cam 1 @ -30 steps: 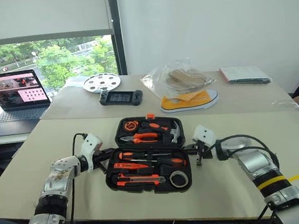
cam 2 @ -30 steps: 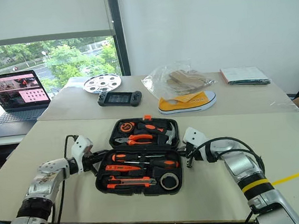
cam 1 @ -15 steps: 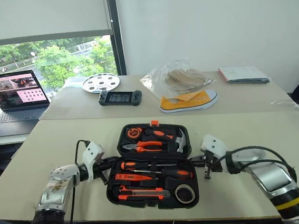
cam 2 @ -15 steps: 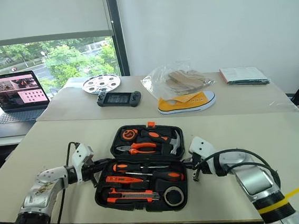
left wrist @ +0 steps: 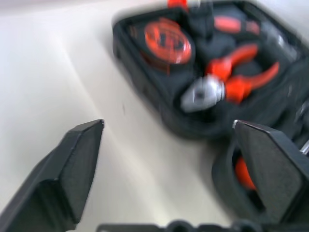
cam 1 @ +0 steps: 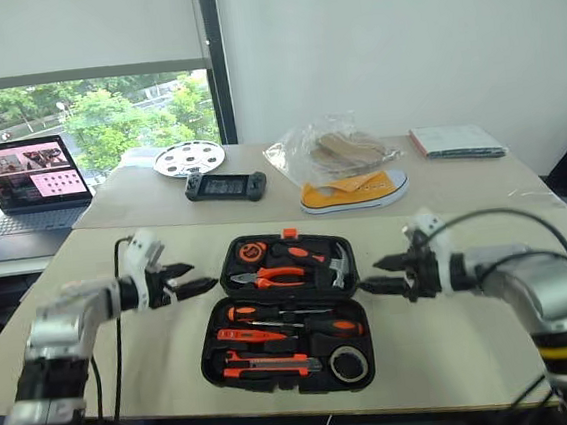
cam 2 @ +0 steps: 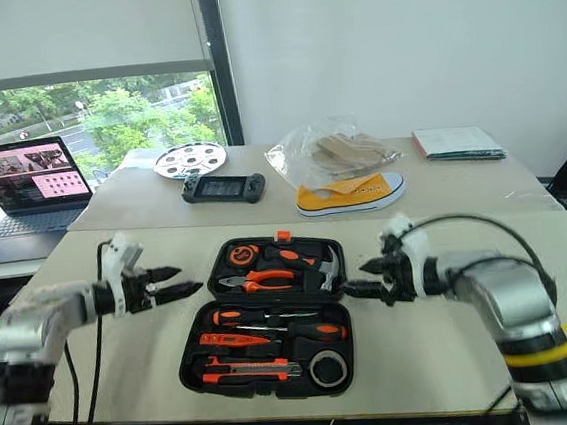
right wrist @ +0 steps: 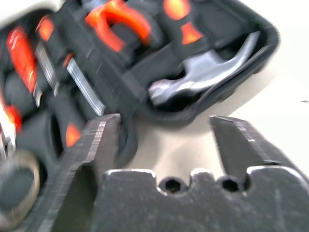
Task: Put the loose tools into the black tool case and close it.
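Both arms raised off the beige counter (cam 1: pixel 119 379), one each side of the case, forearms angled inward. Left claw (cam 1: pixel 191 278) points right toward the case's left edge, fingers spread, holding nothing. Right claw (cam 1: pixel 382 273) points left toward the case's right edge, fingers likewise spread and empty. Neither touches the case.

The hinged black moulded-plastic tool case (cam 1: pixel 285 313) lies open flat on the counter between the two claws, orange latch at the far edge. Near half holds: two orange-and-black-handled screwdrivers (cam 1: pixel 291 315) with thin steel shafts, one orange-black utility knife (cam 1: pixel 270 363), one small pale tape roll (cam 1: pixel 347 364) in the near right corner. A third slim orange tool sits between them; too small to say which. Far half: one pair of orange-handled pliers (cam 1: pixel 269 275), one steel-headed hammer (cam 1: pixel 337 265), one round orange tape measure (cam 1: pixel 250 252).

No loose tools on the counter around the case.

Far counter: one open laptop (cam 1: pixel 27 182), one round white perforated disc (cam 1: pixel 189 158), one black handheld game console (cam 1: pixel 225 186), one yellow canvas shoe (cam 1: pixel 354 191), one clear plastic bag (cam 1: pixel 333 150), one flat booklet (cam 1: pixel 457 142).
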Tool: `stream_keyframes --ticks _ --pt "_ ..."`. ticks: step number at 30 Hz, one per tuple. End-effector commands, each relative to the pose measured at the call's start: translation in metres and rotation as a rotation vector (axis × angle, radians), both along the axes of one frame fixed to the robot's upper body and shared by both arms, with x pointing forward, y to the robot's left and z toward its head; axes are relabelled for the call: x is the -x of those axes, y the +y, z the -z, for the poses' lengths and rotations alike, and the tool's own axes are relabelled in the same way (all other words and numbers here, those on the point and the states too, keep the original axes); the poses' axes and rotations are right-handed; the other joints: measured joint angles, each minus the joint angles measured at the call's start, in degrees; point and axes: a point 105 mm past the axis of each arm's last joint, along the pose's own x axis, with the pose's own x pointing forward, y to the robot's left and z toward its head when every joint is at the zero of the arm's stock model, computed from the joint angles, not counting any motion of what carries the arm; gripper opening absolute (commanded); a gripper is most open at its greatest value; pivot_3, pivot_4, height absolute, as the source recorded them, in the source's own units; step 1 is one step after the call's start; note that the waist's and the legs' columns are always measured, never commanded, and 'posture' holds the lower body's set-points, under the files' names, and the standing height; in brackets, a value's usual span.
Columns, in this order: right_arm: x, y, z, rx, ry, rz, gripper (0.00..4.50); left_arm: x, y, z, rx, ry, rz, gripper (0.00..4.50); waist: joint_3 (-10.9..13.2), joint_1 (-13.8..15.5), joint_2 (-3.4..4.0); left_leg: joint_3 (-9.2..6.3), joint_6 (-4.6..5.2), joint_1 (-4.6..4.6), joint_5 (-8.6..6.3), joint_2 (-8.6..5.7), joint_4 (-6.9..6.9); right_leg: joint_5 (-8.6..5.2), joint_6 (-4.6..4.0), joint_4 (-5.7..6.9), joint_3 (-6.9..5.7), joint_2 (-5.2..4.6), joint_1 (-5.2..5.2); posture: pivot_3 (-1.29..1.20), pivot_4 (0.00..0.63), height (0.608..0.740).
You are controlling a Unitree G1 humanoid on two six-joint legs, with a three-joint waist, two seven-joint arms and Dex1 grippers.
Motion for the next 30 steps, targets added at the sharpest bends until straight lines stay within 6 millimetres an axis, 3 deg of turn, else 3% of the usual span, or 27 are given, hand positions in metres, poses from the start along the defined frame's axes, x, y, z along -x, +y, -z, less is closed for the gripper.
stream_keyframes --ticks 1,10,17,18,20,27,30 --pt "-0.013 -0.003 0.006 0.024 0.125 0.120 4.47 -0.011 -0.008 0.004 0.012 0.091 -0.081 4.50 0.00 -0.07 0.00 0.00 0.00 -0.01 0.00 0.00 -0.01 0.00 0.00 0.00 0.00 0.01 -0.02 0.00 0.150 0.740" --pt "-0.030 0.001 0.026 0.115 0.200 0.201 4.47 -0.016 -0.017 0.016 -0.047 0.133 -0.114 4.50 -0.01 -0.43 0.00 0.03 -0.05 -0.82 0.04 -0.31 -0.14 -0.01 0.03 0.16 -0.24 0.00 -0.90 0.00 0.150 0.740" --pt "-0.038 -0.004 0.041 0.144 0.241 0.259 4.47 -0.015 -0.019 0.024 -0.055 0.159 -0.118 4.50 -0.01 -0.50 0.00 0.00 -0.10 -0.78 0.08 -0.35 -0.04 -0.01 0.05 0.12 -0.23 -0.07 -0.87 0.00 0.150 0.740" --pt "-0.039 -0.005 0.043 0.153 0.248 0.272 3.96 -0.016 -0.019 0.026 -0.060 0.161 -0.122 4.24 -0.01 -0.51 0.00 0.01 -0.12 -0.73 0.08 -0.34 -0.03 -0.01 0.05 0.12 -0.19 -0.08 -0.86 0.00 0.150 0.740" --pt "-0.040 -0.008 0.045 0.173 0.257 0.284 3.42 -0.017 -0.018 0.027 -0.061 0.163 -0.127 3.77 -0.01 -0.46 0.00 0.02 -0.15 -0.63 0.13 -0.35 -0.03 -0.01 0.05 0.17 -0.12 -0.10 -0.79 0.00 0.150 0.740" --pt "-0.041 -0.003 0.042 0.153 0.265 0.282 0.95 -0.022 -0.022 0.023 0.012 0.159 -0.145 0.89 -0.02 -0.44 0.00 -0.10 -0.15 0.11 0.21 -0.31 -0.05 -0.01 0.05 0.17 0.02 -0.23 0.06 0.00 0.150 0.740" --pt "-0.043 -0.001 0.039 0.134 0.249 0.284 0.04 -0.023 -0.023 0.020 0.041 0.145 -0.149 0.00 -0.02 -0.48 -0.01 -0.09 -0.10 0.19 0.28 -0.32 -0.05 0.04 0.09 0.18 0.07 -0.34 0.15 0.00 0.150 0.740"
